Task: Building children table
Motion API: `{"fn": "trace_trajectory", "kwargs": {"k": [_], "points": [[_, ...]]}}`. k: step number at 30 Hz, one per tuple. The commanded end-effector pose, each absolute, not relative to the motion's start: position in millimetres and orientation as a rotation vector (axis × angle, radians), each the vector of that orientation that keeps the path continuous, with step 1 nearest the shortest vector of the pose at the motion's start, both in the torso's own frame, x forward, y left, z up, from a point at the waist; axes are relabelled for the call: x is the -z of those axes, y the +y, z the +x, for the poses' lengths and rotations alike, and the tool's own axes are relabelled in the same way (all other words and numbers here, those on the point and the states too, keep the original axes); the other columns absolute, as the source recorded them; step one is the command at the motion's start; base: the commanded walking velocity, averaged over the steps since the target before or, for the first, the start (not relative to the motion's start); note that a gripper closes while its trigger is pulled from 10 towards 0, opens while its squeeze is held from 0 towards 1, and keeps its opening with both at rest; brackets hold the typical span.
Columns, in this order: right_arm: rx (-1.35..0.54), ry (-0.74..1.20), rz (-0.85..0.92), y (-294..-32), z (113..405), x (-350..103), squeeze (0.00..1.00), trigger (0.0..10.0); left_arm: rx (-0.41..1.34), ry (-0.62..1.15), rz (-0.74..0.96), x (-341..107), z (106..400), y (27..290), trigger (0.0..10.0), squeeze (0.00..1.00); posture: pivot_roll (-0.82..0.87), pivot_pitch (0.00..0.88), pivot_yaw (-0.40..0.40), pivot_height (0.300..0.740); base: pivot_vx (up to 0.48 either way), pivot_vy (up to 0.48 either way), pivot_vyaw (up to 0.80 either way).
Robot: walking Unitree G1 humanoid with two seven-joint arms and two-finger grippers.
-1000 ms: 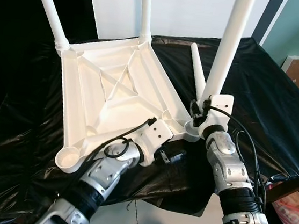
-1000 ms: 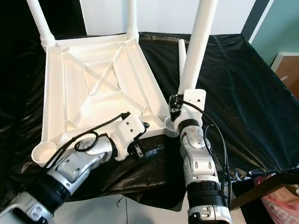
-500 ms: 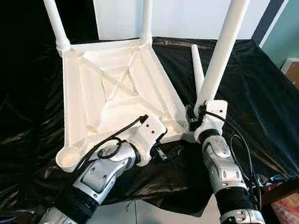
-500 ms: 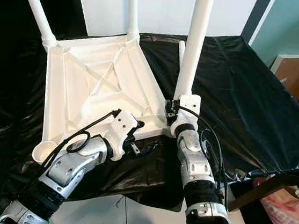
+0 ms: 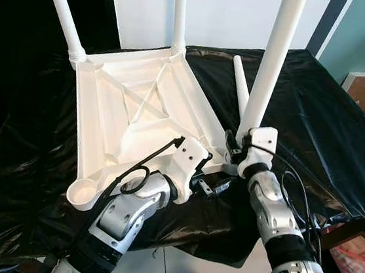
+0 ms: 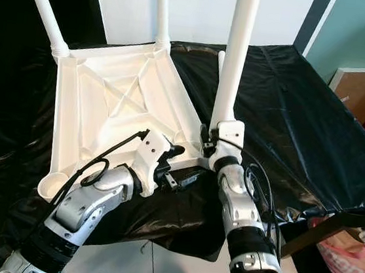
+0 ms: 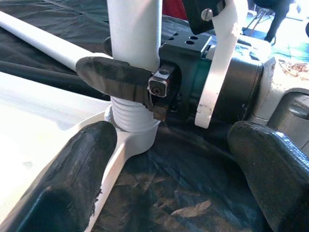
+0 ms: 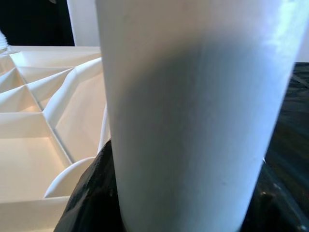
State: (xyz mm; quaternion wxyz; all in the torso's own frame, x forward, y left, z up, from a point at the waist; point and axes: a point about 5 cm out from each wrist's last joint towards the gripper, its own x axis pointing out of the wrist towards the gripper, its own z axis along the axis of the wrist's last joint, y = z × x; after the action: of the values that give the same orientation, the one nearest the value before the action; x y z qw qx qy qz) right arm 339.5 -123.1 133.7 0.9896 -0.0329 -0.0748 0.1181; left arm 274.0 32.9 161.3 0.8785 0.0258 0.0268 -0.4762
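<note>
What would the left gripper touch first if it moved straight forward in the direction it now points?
Probably the threaded base of the upright leg at the tabletop's corner socket, where the right gripper already grips it. The left gripper is open; depth is uncertain.

no readable text, labels, brands or numbers anywhere
</note>
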Motion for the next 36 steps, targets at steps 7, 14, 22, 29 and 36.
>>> {"fn": "trace_trajectory", "kwargs": {"k": [7, 14, 22, 29, 36], "points": [[-0.317, -0.018, -0.044, -118, 321, -89, 0.0, 10.0, 1.003, 0.053, 0.055, -169, 272, 36, 10.0, 0.0, -0.1, 0.042, -0.003, 0.74, 0.0, 0.0, 0.0], [-0.315, 0.006, -0.01, -116, 325, -84, 0.0, 10.0, 1.001, 0.058, 0.058, -173, 270, 36, 10.0, 0.0, -0.1, 0.038, 0.003, 0.74, 0.0, 0.0, 0.0], [-0.266, -0.001, 0.081, -122, 340, -97, 0.0, 10.0, 1.003, 0.052, 0.065, -176, 269, 36, 10.0, 0.0, -0.09, 0.035, 0.001, 0.74, 0.0, 0.0, 0.0], [-0.21, 0.008, 0.165, -137, 348, -103, 0.0, 10.0, 1.018, 0.057, 0.071, -176, 266, 36, 10.0, 0.0, -0.09, 0.04, -0.001, 0.74, 0.0, 0.0, 0.0], [-0.199, 0.022, 0.176, -142, 347, -100, 0.0, 10.0, 1.019, 0.062, 0.078, -175, 265, 37, 10.0, 0.0, -0.09, 0.049, -0.004, 0.74, 0.0, 0.0, 0.0]]}}
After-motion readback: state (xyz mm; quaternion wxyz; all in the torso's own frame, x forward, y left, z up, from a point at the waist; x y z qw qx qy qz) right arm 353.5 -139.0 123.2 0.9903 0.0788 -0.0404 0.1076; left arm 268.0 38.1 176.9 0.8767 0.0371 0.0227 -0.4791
